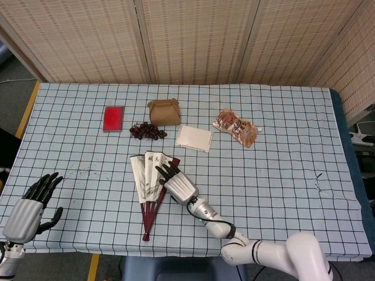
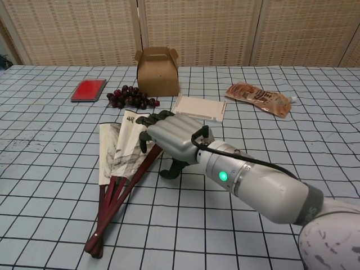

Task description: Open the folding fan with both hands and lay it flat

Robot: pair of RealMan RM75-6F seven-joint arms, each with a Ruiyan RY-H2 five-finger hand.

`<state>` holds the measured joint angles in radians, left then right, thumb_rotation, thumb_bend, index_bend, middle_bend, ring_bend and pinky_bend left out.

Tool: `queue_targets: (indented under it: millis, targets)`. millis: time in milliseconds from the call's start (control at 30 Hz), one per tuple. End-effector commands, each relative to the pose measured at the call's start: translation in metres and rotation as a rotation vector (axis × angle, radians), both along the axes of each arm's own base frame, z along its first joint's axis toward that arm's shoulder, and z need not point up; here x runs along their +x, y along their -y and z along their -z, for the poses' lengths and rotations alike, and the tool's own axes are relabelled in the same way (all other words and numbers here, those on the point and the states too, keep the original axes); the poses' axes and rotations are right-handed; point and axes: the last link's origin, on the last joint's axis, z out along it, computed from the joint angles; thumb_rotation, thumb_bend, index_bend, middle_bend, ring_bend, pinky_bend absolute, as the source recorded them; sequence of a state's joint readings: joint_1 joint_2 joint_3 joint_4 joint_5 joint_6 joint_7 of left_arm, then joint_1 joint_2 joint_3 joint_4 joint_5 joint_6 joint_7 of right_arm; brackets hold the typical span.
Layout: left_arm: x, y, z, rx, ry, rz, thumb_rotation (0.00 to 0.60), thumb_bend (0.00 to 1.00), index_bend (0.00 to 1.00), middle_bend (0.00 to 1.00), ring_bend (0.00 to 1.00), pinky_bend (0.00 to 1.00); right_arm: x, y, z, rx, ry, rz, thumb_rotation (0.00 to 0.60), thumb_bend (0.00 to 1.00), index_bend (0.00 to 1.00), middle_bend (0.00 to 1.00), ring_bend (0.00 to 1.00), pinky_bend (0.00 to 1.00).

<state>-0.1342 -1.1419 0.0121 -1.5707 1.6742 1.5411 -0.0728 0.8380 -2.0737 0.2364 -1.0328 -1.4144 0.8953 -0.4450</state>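
Here we have our right hand [image 1: 179, 186] over the right side of the folding fan [image 1: 150, 184], fingers spread and extended across its dark outer rib, holding nothing. The fan lies partly open near the table's [image 1: 293, 117] front middle, with bare checked cloth to its right and left. Our left hand [image 1: 28, 209] sits at the front left corner, well apart from the fan, fingers spread and holding nothing. The head view alone shows that hand; the chest view shows our right hand's thumb [image 2: 170, 170] dropped to the cloth just right of the ribs. The fan's long axis runs from its pivot near the front edge away toward the grapes [image 1: 146, 131] and cardboard box [image 1: 164, 112], tilted slightly right, paper leaf at the far end.
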Motion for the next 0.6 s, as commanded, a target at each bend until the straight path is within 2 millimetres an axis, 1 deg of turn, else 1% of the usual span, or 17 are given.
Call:
queue_targets:
  millis: [33, 167, 300, 500, 600]
  targets:
    - [-0.001, 0.0, 0.0, -0.002, 0.002, -0.002, 0.6, 0.45, 0.0, 0.0, 0.0, 0.15, 0.01, 0.0, 0.009, 0.001, 0.017, -0.004, 0.6, 0.21, 0.34, 0.0, 0.0, 0.0]
    - [-0.002, -0.001, 0.0, -0.006, 0.006, -0.009, 0.6, 0.44, 0.0, 0.0, 0.0, 0.15, 0.014, 0.0, 0.019, 0.006, 0.004, 0.0, 0.6, 0.21, 0.37, 0.0, 0.0, 0.0]
    - [-0.003, -0.002, -0.002, -0.002, 0.006, -0.012, 0.6, 0.44, 0.0, 0.0, 0.0, 0.15, 0.018, -0.001, 0.027, 0.04, 0.021, 0.043, 0.6, 0.28, 0.43, 0.0, 0.0, 0.0]
    - [-0.004, -0.002, -0.004, 0.001, 0.008, -0.02, 0.6, 0.44, 0.0, 0.0, 0.0, 0.15, 0.018, 0.0, 0.028, 0.025, 0.038, 0.061, 0.6, 0.39, 0.55, 0.0, 0.0, 0.0]
    - [-0.003, -0.002, -0.004, -0.001, 0.004, -0.019, 0.6, 0.44, 0.0, 0.0, 0.0, 0.15, 0.017, 0.001, 0.024, 0.02, 0.075, 0.086, 0.6, 0.45, 0.61, 0.03, 0.0, 0.0]
